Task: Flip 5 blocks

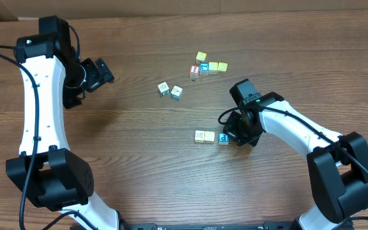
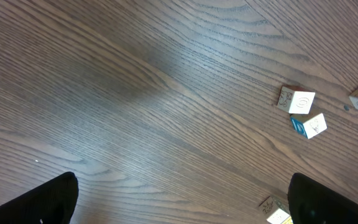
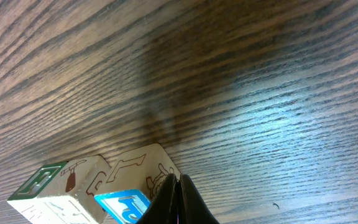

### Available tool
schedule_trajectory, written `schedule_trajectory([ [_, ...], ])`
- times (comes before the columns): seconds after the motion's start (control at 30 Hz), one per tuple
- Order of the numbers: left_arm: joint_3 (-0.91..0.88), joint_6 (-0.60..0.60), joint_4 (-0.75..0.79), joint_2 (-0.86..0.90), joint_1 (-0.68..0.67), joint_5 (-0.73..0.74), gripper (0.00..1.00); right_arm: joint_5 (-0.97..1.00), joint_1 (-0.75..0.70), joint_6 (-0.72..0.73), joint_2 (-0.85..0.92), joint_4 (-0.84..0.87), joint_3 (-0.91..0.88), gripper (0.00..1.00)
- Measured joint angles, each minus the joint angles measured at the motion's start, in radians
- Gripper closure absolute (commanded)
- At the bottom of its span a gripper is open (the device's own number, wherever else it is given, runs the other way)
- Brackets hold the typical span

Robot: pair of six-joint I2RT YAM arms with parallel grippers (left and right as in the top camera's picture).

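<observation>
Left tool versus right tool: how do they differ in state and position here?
The left tool is wide open; the right tool is shut, holding nothing. The left tool hangs over bare table; the right tool's tip is down beside the blue block. Both are black.

Dark brown wood-grain table [image 1: 139, 166] with a soft sheen of light.

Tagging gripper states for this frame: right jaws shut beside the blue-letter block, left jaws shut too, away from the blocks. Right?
One error: the left gripper has its jaws wide open, not shut. The left wrist view shows them spread to the frame's bottom corners. The rest stands: the right gripper is shut beside the blue-letter block, and the left one is away from the blocks.
</observation>
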Motion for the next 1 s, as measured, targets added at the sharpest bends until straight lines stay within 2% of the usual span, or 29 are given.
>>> schedule_trajectory([
  [0.8, 0.000, 0.000, 0.000, 0.000, 0.000, 0.000, 0.00, 0.016, 0.063, 0.039, 0.000, 0.040, 0.000, 0.96],
  [1.0, 0.000, 0.000, 0.000, 0.000, 0.000, 0.000, 0.00, 0.020, 0.063, -0.020, 0.000, 0.045, 0.000, 0.93],
])
